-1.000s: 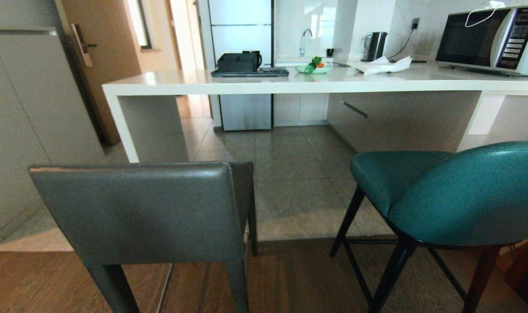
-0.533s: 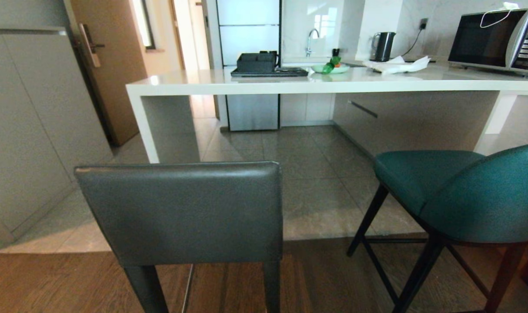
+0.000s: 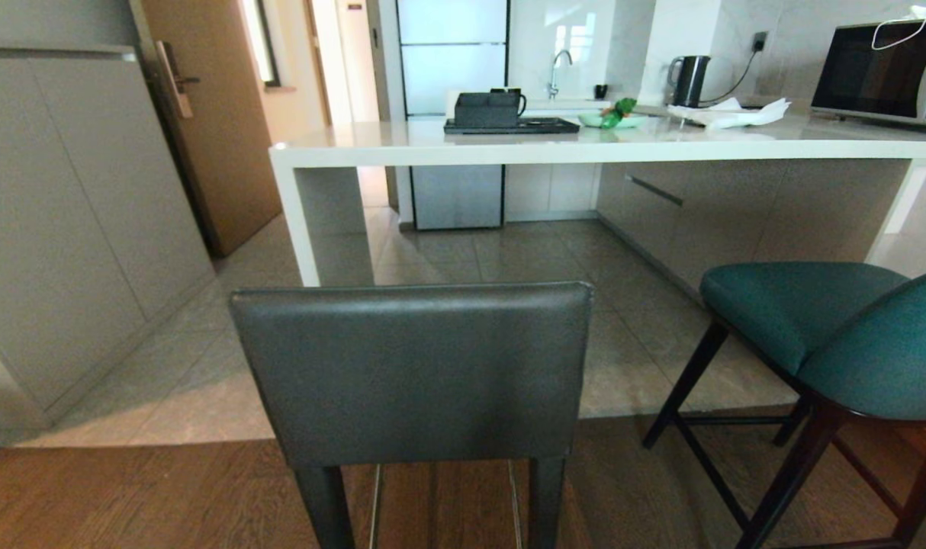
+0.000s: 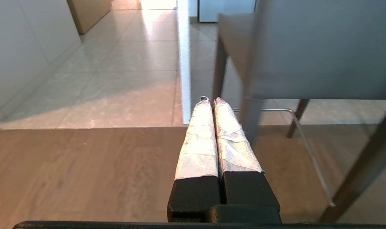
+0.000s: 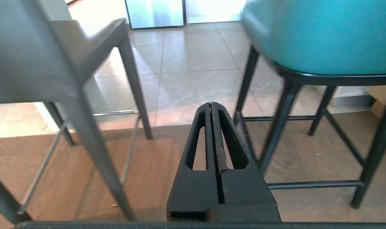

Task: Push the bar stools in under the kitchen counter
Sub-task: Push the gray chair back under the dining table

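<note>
The dark grey bar stool (image 3: 413, 370) stands right in front of me with its boxy back toward me, out from the kitchen counter (image 3: 585, 149). To its right, the teal bar stool (image 3: 829, 335) on thin black legs also stands clear of the counter. Neither arm shows in the head view. My left gripper (image 4: 211, 100) is shut and empty, low beside the grey stool (image 4: 307, 54). In the right wrist view my right gripper (image 5: 210, 103) is shut and empty too, between the grey stool (image 5: 31, 60) and the teal stool (image 5: 323, 35).
Grey cupboards (image 3: 66, 221) and a wooden door (image 3: 211, 114) stand at the left. On the counter are a black tray with a holder (image 3: 501, 114), a green plate (image 3: 612, 118), a kettle (image 3: 689, 80) and a microwave (image 3: 882, 72). Wood floor meets tiles under the stools.
The whole head view has shifted to the right, so the camera has turned or moved left; the grey stool now sits in the middle of the view. The stools themselves have not moved.
</note>
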